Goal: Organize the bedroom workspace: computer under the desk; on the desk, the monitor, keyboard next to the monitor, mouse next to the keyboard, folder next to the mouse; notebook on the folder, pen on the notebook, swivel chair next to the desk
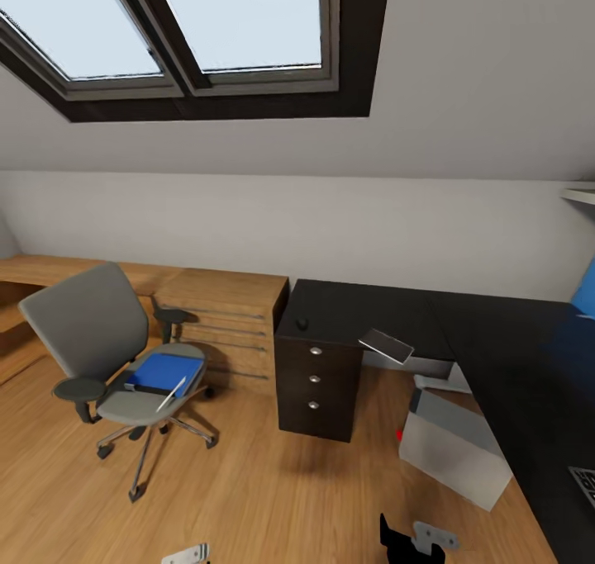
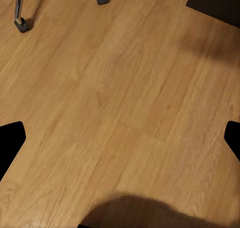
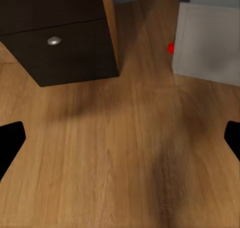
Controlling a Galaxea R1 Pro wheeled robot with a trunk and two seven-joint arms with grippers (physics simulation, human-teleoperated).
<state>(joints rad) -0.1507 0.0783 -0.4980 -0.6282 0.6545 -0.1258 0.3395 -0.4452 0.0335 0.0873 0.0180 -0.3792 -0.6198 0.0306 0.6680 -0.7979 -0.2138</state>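
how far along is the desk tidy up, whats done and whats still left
Done: the computer sits on the floor under the desk, and the mouse lies on the desk. In hand: nothing; both grippers are open above bare floor. Left: the folder and pen still lie on the swivel chair, which stands apart from the desk. A keyboard corner shows at the desk edge; I can't make out the monitor.

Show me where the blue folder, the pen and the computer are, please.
folder (image 1: 165,372): head view, middle of its blue cover, on the chair seat.
pen (image 1: 171,393): head view, middle of the thin white stick.
computer (image 1: 450,447): head view, its pale side panel.
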